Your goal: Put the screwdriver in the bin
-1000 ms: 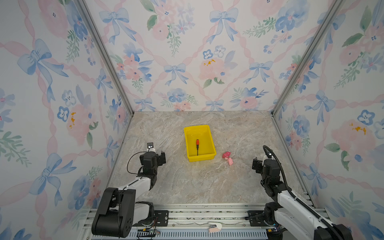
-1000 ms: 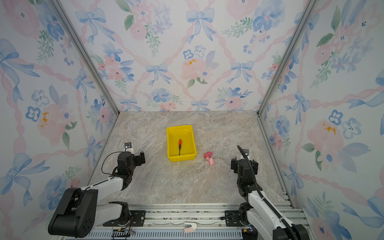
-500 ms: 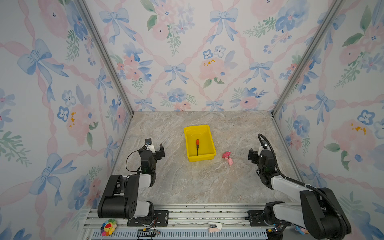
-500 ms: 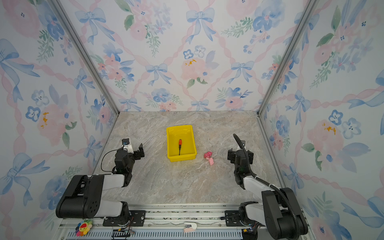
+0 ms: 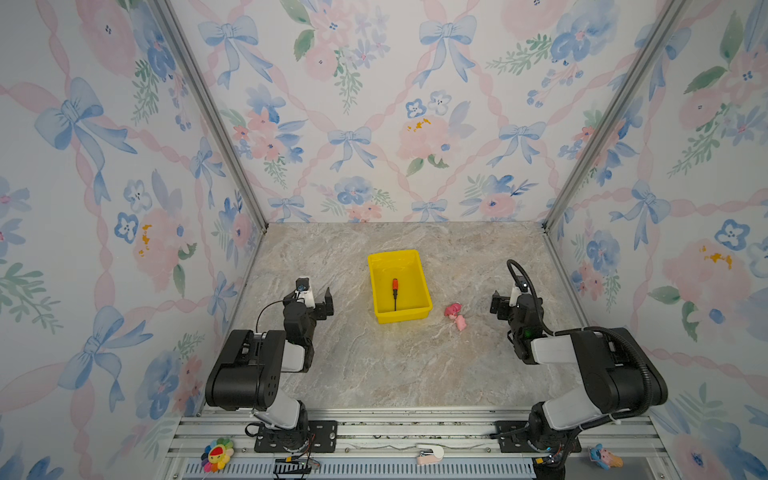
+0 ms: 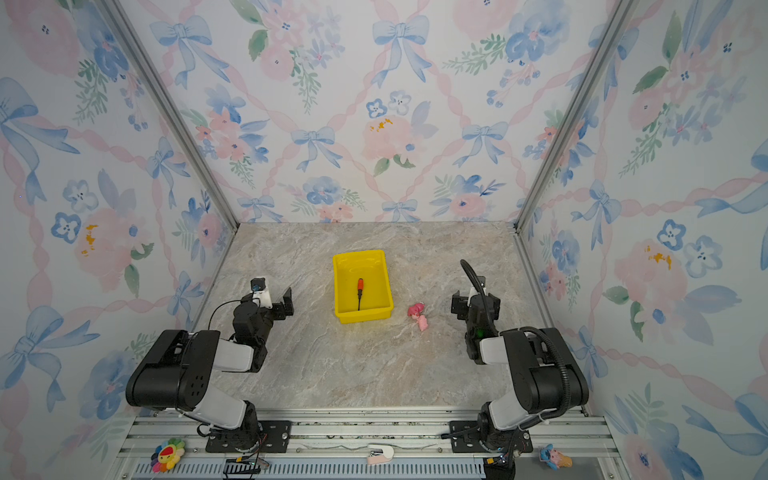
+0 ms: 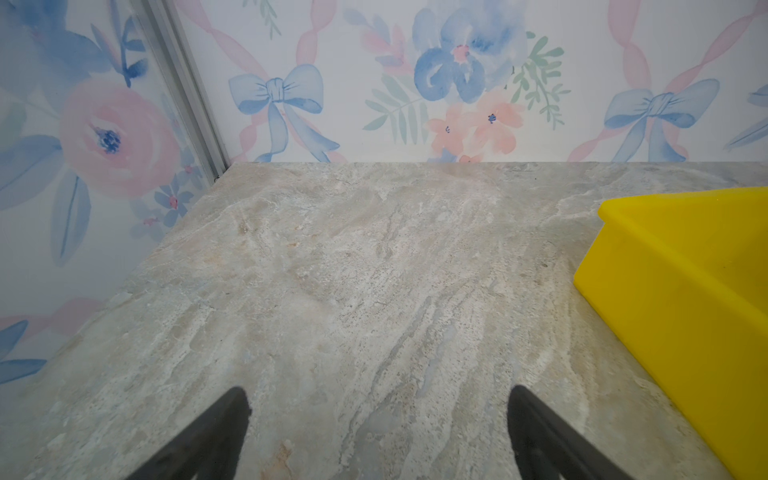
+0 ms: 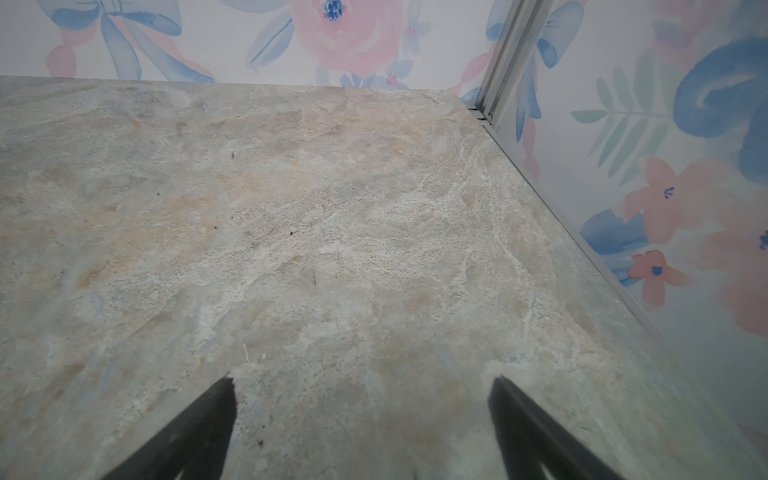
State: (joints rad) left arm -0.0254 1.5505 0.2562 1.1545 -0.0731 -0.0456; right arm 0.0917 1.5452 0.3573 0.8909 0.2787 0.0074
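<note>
In both top views the screwdriver [image 5: 395,291] [image 6: 360,291], with its red-orange handle and thin dark shaft, lies flat on the floor of the yellow bin [image 5: 401,318] [image 6: 363,318] at mid-table. My left gripper [image 5: 319,297] [image 6: 277,301] [image 7: 378,399] hovers low to the left of the bin, open and empty. In the left wrist view a corner of the bin [image 7: 685,291] shows off to one side of the fingers. My right gripper [image 5: 508,301] [image 6: 469,302] [image 8: 361,386] is to the right of the bin, open over bare table.
A pink toy figure [image 5: 455,313] [image 6: 417,313] lies on the table between the bin and my right gripper. Floral walls close in the table on three sides. Small toys [image 5: 217,453] sit on the front rail by the arm bases.
Both arms have moved, their big elbow joints now farther forward, while the grippers stay low on either side of the bin. The screwdriver and bin have not moved.
</note>
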